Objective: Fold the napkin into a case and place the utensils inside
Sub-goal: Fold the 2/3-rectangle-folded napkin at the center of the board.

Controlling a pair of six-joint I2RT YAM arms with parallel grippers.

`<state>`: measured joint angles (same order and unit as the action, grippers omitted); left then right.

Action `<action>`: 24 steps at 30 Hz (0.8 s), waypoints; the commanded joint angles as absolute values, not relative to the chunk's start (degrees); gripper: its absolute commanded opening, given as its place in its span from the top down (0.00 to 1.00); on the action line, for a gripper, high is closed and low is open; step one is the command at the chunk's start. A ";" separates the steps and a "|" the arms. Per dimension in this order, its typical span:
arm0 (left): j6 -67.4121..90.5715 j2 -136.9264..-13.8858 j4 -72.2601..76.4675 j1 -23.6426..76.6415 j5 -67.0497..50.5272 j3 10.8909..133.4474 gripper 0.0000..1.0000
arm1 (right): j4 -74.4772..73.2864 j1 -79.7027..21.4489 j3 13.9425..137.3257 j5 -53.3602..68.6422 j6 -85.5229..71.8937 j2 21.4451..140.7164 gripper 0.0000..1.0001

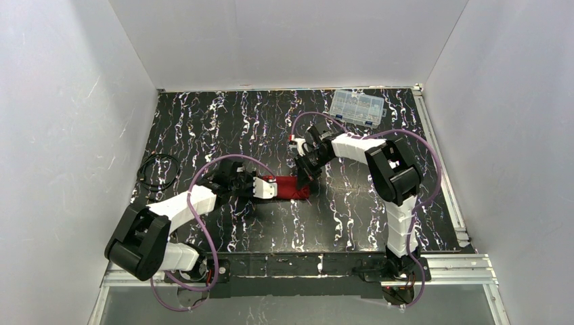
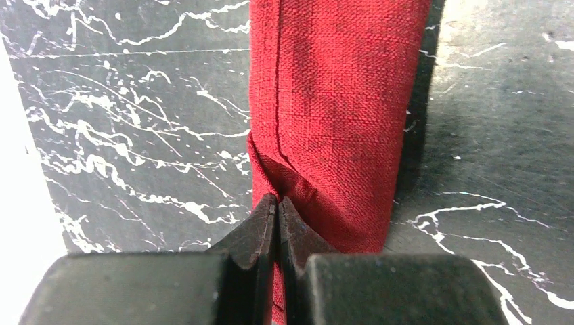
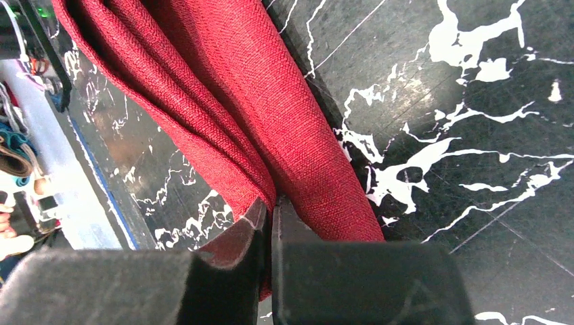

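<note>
The napkin [image 1: 290,188] is a deep red cloth folded into a narrow layered strip that lies on the black marbled table between my two grippers. My left gripper [image 1: 273,189] is shut on the strip's left end. In the left wrist view its jaws [image 2: 277,203] pinch a fold of the red cloth [image 2: 338,101]. My right gripper [image 1: 302,177] is shut on the right end. In the right wrist view its jaws [image 3: 269,206] clamp the layered folds [image 3: 271,101], which lift slightly off the table. No white utensils show in any view.
A clear plastic compartment box [image 1: 357,107] stands at the back right of the table. A coil of black cable [image 1: 158,171] lies at the left edge. White walls close in three sides, and a metal rail [image 1: 440,162] runs along the right.
</note>
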<state>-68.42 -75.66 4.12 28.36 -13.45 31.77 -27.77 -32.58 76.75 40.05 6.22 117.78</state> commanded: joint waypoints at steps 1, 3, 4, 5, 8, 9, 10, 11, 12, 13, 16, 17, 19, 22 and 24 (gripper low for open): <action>-65.38 -75.59 -3.62 28.59 -15.75 33.24 1.00 | -29.27 -32.56 77.66 35.26 5.75 121.48 0.91; -65.56 -75.51 -4.05 28.49 -15.36 33.14 1.00 | -29.06 -32.57 77.68 35.37 5.26 121.76 0.92; -65.33 -75.58 -4.19 28.41 -15.22 33.14 1.00 | -29.12 -32.52 77.80 35.41 5.19 122.07 0.92; -65.07 -75.58 -4.28 28.28 -14.94 33.18 0.99 | -29.32 -32.55 77.93 35.42 5.18 122.21 0.93; -64.17 -75.26 -5.59 28.21 -14.38 33.66 0.88 | -29.61 -32.60 78.16 35.42 5.12 122.49 0.94; -63.89 -75.16 -6.37 28.14 -14.25 34.07 0.84 | -29.70 -32.57 78.18 35.35 5.13 122.37 0.94; -63.44 -74.96 -7.05 28.05 -14.14 34.39 0.81 | -29.78 -32.55 78.12 35.33 5.14 122.28 0.94; -62.90 -74.77 -7.90 27.85 -14.12 34.83 0.79 | -29.79 -32.58 78.13 35.26 5.08 122.28 0.94; -62.51 -74.65 -8.82 27.66 -14.24 35.45 0.77 | -29.85 -32.53 78.18 35.20 5.10 122.26 0.94; -62.18 -74.37 -10.08 27.43 -14.51 36.20 0.76 | -29.88 -32.54 78.20 35.16 5.08 122.28 0.94; -60.11 -73.76 -13.78 26.76 -16.21 39.85 0.75 | -29.96 -32.54 78.06 35.06 5.18 122.51 0.94; -59.40 -73.42 -15.58 26.65 -17.06 41.00 0.75 | -30.04 -32.59 77.98 35.00 5.25 122.70 0.95; -58.49 -72.50 -18.53 26.68 -18.85 42.73 0.75 | -30.14 -32.63 77.88 35.05 5.37 122.79 0.95; -57.75 -71.69 -23.02 26.61 -21.58 44.77 0.75 | -30.01 -32.61 77.70 35.20 5.42 122.71 0.96; -57.00 -72.04 -25.84 26.63 -23.29 45.88 0.75 | -29.97 -32.62 77.76 35.36 5.42 122.73 0.96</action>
<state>-59.46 -73.63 -16.58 26.79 -17.61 43.11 -29.06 -32.25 78.24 41.04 3.64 119.33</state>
